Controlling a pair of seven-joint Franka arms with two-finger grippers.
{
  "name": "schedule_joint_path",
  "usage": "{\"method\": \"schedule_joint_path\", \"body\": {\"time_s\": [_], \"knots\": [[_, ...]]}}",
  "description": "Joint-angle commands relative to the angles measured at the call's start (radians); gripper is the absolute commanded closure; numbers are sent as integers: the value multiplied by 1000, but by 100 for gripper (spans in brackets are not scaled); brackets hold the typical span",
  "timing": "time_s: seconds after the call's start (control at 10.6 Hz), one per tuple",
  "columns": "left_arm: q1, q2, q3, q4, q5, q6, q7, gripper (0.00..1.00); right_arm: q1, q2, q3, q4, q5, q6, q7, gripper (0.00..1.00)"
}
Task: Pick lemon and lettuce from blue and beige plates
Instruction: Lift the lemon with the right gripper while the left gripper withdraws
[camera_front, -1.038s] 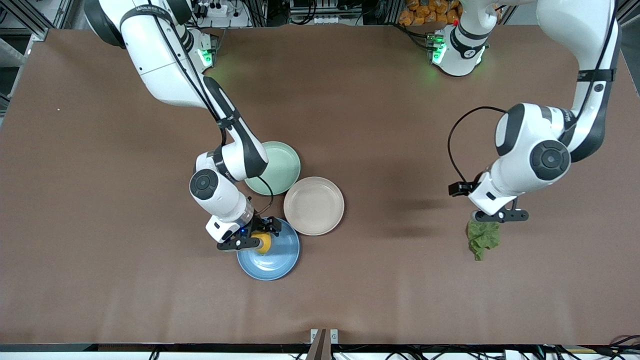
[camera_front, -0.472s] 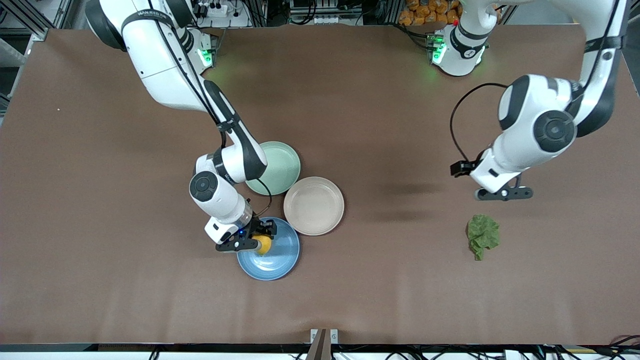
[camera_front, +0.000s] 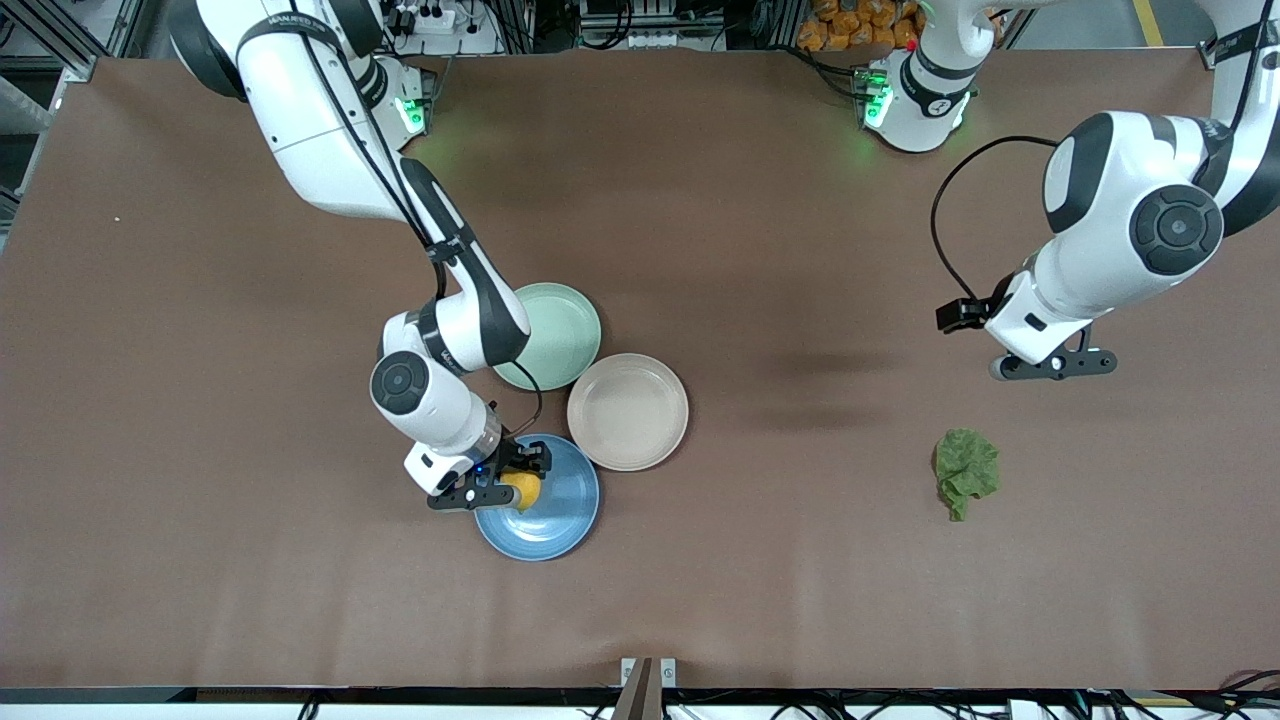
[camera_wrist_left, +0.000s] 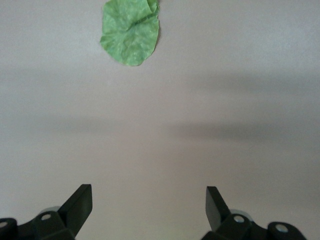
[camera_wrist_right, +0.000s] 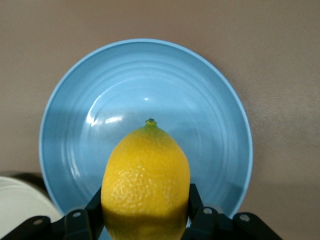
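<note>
The lemon (camera_wrist_right: 145, 185) is shown as a small oval fruit of yellow-orange colour, with a finely dimpled skin and a short greenish tip. It is clamped between the 2 fingers of the right gripper (camera_front: 503, 484), 1 pad pressed to each flank, and is held over the blue plate (camera_front: 556, 508); whether it is lifted clear of the plate cannot be judged with certainty. In the right wrist view the blue plate (camera_wrist_right: 210, 105) is seen as round and shallow, with faint concentric rings and a glossy highlight, and nothing but the lemon is seen over it.

The lettuce (camera_front: 965, 468) is seen as a wrinkled green leaf with a short stem, lying flat on the brown table (camera_front: 760, 220) toward the left arm's end, well apart from the plates. In the left wrist view the lettuce (camera_wrist_left: 130, 33) appears paler, with a central rib.

The beige plate (camera_front: 627, 411) is shown bare, just beside the blue plate and farther from the front camera. A mint-green plate (camera_front: 560, 332), also bare, is partly covered by the right arm.

The left gripper (camera_wrist_left: 149, 207) is held over bare table near the lettuce, its jaws spread wide apart and gripping nothing.
</note>
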Motion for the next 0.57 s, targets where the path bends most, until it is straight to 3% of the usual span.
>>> {"method": "schedule_joint_path", "body": {"time_s": [0.0, 0.19, 0.47], "knots": [[4, -77, -6, -52, 3, -25, 11, 0, -50, -11, 7, 82, 7, -151, -4, 69], [4, -120, -6, -88, 3, -25, 11, 0, -72, -18, 5, 113, 4, -236, -38, 69], [4, -128, -6, -58, 3, -23, 11, 0, -133, -46, 2, 113, -12, -345, -157, 68]]}}
